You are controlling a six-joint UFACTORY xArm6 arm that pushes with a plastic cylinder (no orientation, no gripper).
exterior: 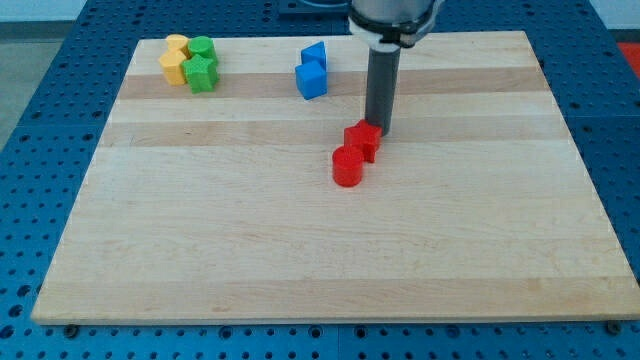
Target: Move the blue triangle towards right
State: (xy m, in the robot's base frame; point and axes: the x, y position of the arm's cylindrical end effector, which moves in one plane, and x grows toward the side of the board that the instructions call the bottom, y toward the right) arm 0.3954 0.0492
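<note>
A: Where's my tip?
B: Down on the wooden surface, touching the upper red block; red cylinder just below-left of it. End effector is a bare rod, nothing held.
A: Blue triangle?
B: Up-left of the tip, apart from it, touching the blue cube.
A: Rest?
B: Yellow blocks and green blocks clustered far up-left.

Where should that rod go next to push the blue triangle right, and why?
Probably up and leftward, round to the left side of the blue triangle. My tip now sits by the red blocks, below and right of the blue pair, so it cannot push rightward from here.
</note>
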